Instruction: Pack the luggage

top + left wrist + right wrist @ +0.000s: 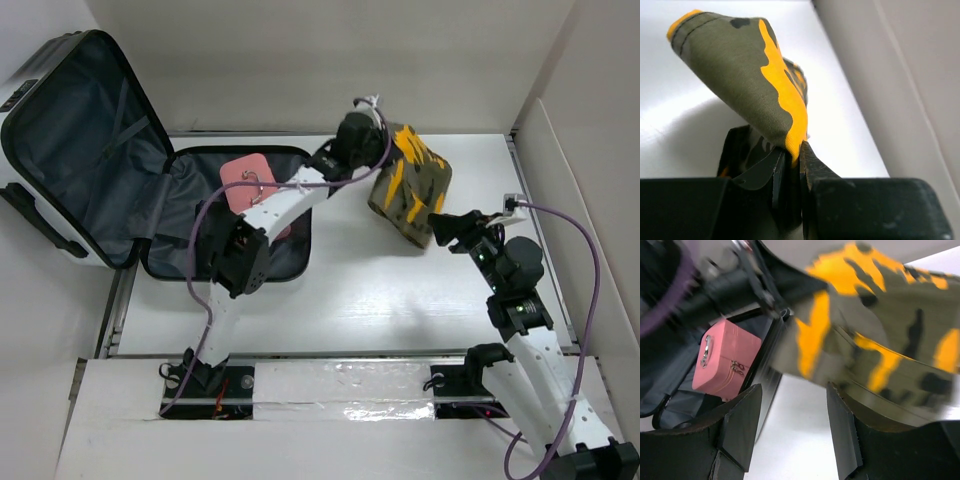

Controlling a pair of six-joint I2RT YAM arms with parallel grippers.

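Pinching camouflage cloth [740, 65], left end effector [800, 150] hovers.

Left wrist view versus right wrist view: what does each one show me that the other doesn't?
Only the left wrist view looks along the left gripper, its fingers shut on the orange-trimmed edge of the camouflage cloth, with the side wall beside it. Only the right wrist view shows the right gripper, open and holding nothing, plus the pink case lying inside the open luggage. Both show the camouflage cloth hanging above the white table.
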